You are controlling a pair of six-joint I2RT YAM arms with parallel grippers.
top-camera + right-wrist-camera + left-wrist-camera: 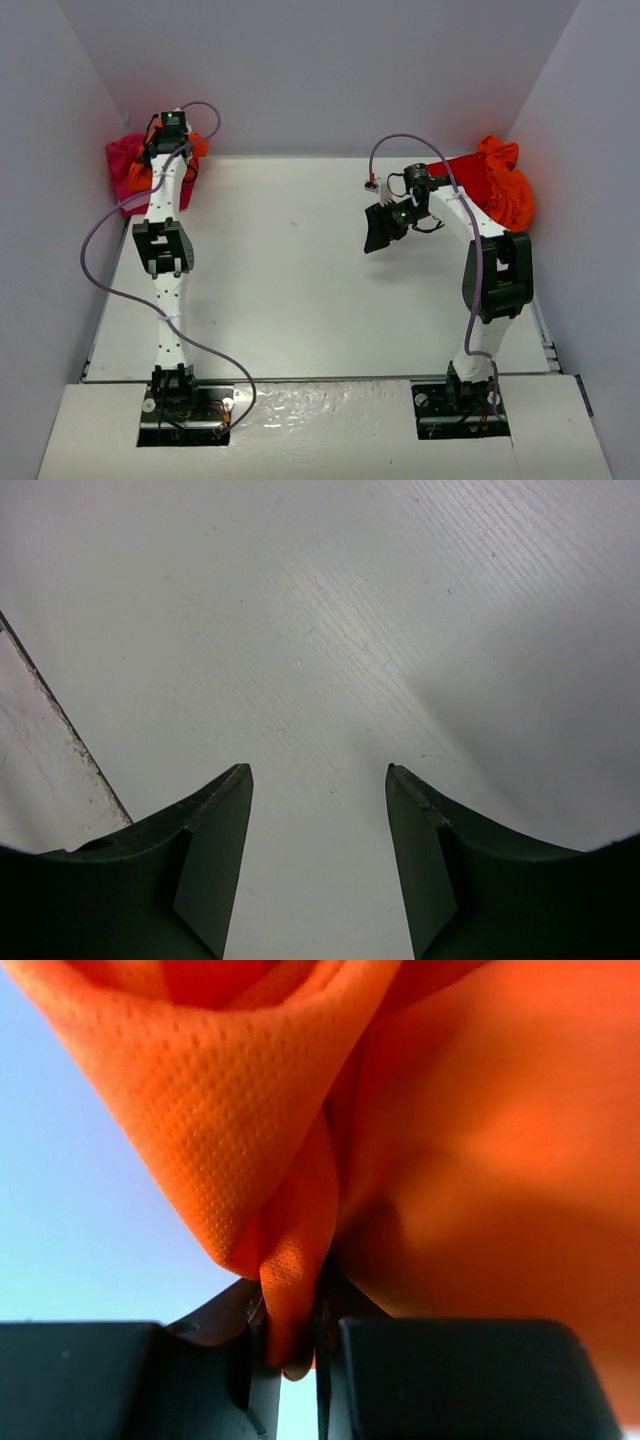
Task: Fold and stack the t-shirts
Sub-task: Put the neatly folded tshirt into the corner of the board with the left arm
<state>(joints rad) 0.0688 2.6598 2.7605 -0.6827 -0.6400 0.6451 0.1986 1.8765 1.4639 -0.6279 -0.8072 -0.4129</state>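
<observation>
Item 1: white rectangular table (300, 290), enclosed by pale walls (320, 70) on three sides.

Item 2: crumpled heap of red and orange fabric t-shirts (498, 185). It lay at the far right corner of the table, against the wall and just behind the right arm (480, 250).

Item 3: bunched pink fabric garment (120, 160). It lay at the far left corner, touching the wall.

Item 4: orange dimpled-mesh t-shirt (230, 1120). It rested on the pink garment at the same corner.

Item 5: left end effector (292, 1335), black, two-fingered. It was clenched on a hanging fold of the orange dimpled-mesh t-shirt at the far left corner.

Item 6: right end effector (318, 770), black. It was released, its fingers spread wide with bare table showing between them. It hovered above the table toward the far right side, apart from the red and orange heap.
</observation>
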